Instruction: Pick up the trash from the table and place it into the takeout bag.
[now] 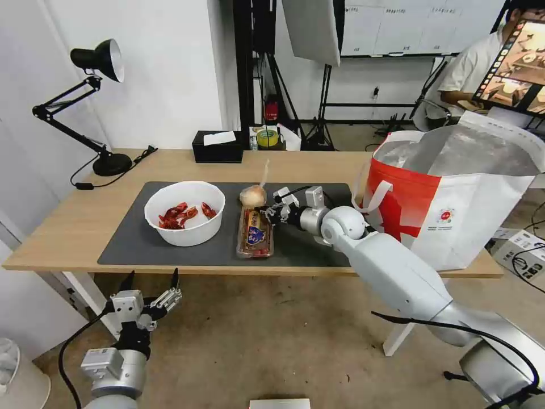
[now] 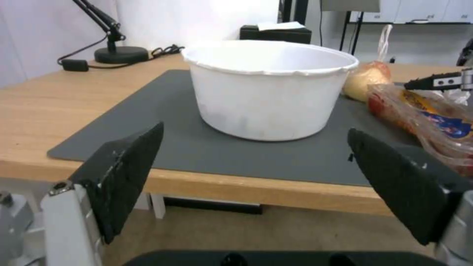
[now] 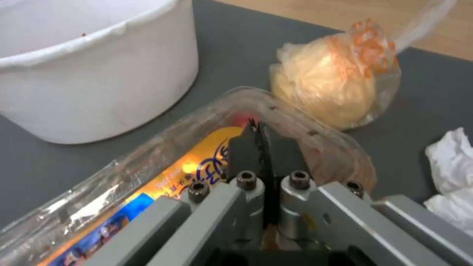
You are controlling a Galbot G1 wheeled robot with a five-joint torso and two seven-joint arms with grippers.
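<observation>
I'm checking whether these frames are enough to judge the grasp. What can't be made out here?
- Right wrist view: right gripper fingers are together over the clamshell box; whether they pinch its edge is hidden by the fingers themselves.
- Head view: the inside of the takeout bag is hidden by its walls.
- Left wrist view: the bowl wall hides its contents.
- Right wrist view: the tissue is cut off by the edge.

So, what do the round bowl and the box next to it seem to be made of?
The bowl looks like matte white plastic or foam: opaque, with a thin wavy rim. The box looks like thin clear glossy plastic: its label shows through, and it carries glare.
</observation>
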